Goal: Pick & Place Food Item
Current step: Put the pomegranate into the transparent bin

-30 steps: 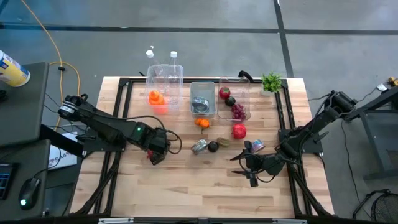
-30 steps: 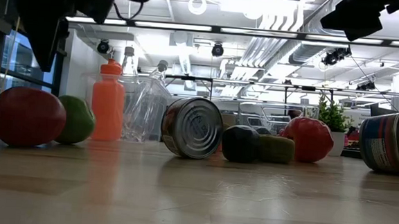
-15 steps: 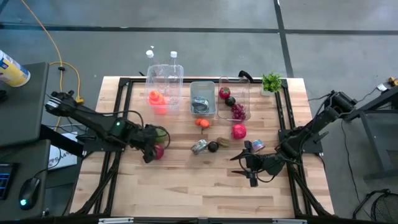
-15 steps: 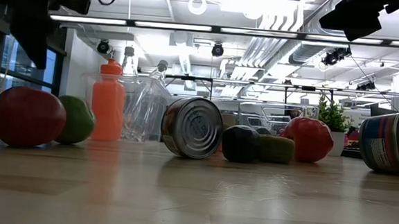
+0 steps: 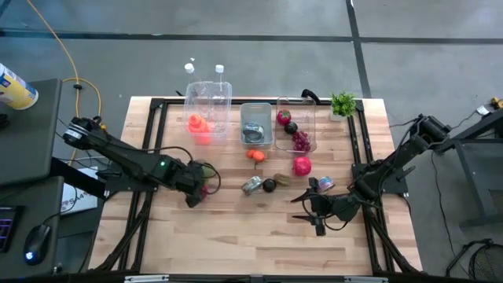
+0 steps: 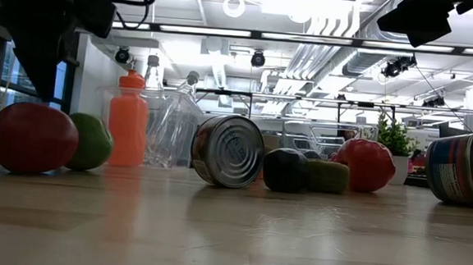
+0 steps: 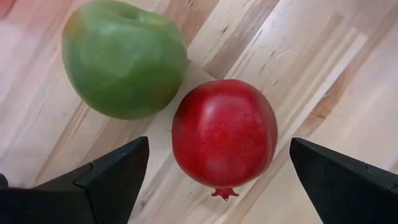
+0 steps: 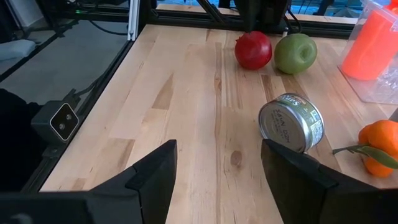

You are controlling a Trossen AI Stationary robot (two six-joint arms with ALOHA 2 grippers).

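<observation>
The left pincer hangs released at the left middle of the high frame, its fingers spread either side of the red pomegranate directly below, which reads as the line-up for a grasp on that food item; nothing is gripped yet. The pomegranate lies on the desk touching a green apple, and that neighbour crowds one side, so a finger could nudge it as the pincer descends. The right pincer waits well above the desk at the lower right of the high frame, half-spread and empty. Farther up the frame lie a tin can, a dark fruit, an orange and a second red fruit; beyond them stand clear bins, the likely drop places, none blocking the left arm's path
</observation>
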